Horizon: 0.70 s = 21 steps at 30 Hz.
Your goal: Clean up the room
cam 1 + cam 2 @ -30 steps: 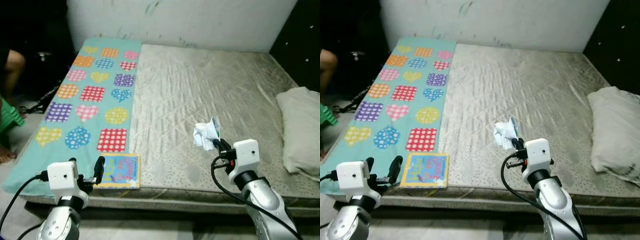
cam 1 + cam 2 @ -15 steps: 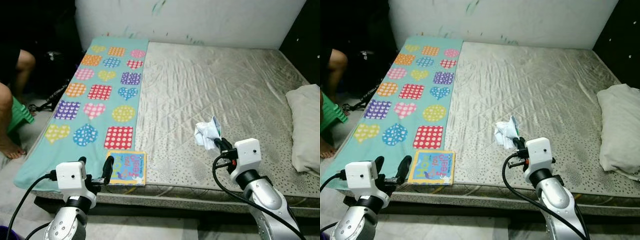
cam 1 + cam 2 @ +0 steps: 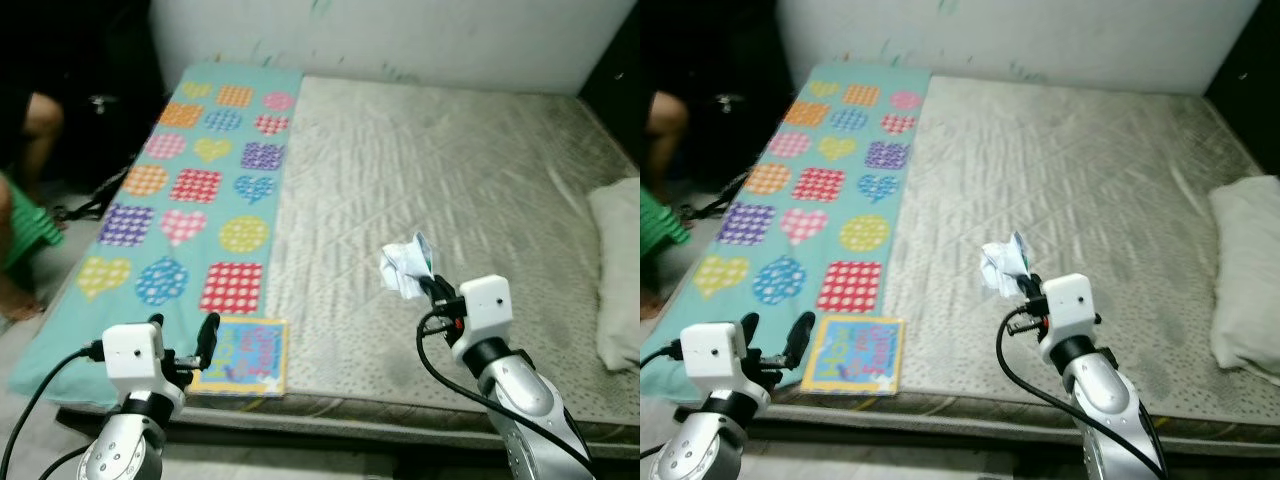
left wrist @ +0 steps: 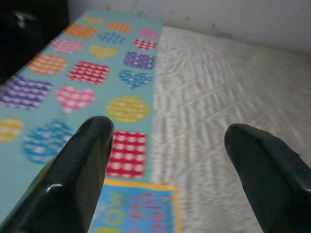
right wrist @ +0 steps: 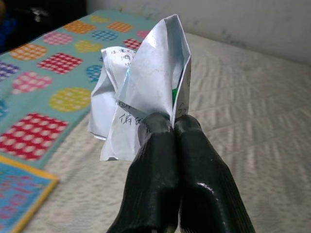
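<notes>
Right hand (image 5: 172, 127) pinches a crumpled paper (image 5: 141, 82), standing upright above the fingers over the bed (image 3: 480, 180); left hand (image 4: 167, 141) spread wide

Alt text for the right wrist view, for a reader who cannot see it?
The right end effector pinches a crumpled white paper between its closed black fingers, above a grey mattress. A teal blanket with colourful patches lies beyond.

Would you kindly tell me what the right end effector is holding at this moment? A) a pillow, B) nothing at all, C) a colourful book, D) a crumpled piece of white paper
D: the right end effector has its black fingers pressed together on a crumpled piece of white paper, held above the mattress.
</notes>
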Tool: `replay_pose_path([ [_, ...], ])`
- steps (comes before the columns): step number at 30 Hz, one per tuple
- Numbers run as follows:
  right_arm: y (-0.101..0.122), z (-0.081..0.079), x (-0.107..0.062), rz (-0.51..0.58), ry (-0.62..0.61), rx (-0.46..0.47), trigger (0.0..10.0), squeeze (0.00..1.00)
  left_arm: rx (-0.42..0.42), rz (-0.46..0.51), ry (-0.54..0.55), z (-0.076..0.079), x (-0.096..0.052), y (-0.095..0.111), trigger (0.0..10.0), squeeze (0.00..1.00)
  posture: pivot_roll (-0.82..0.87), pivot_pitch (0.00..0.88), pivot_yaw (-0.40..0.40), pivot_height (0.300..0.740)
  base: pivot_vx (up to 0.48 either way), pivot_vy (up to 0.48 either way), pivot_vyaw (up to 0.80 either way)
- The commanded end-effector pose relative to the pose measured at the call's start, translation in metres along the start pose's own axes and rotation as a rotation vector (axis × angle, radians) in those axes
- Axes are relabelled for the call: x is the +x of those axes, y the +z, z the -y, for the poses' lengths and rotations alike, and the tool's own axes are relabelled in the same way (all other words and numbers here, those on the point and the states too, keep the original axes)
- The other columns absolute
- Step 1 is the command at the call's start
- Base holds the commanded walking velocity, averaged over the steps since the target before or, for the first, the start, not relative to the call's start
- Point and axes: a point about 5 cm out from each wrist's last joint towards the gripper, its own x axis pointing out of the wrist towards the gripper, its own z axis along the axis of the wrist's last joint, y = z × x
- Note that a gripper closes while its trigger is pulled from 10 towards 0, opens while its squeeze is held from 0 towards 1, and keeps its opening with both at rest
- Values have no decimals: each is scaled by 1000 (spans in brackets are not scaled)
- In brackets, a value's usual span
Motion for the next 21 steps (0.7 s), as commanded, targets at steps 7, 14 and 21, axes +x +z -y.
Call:
replay_pose_path([
  [7,0,1,0,2,-10,1,10000,0,24,-62,64,-4,0,-7,10000,0,-114,98,-28,740,75,0,0],
  [14,-1,2,0,1,-11,2,10000,0,6,-59,64,-5,0,-7,10000,0,-111,96,-27,740,0,0,0],
  [21,-2,2,0,-5,-13,10,10000,0,8,-60,63,-5,1,-7,10000,0,-110,97,-26,740,0,243,-293],
])
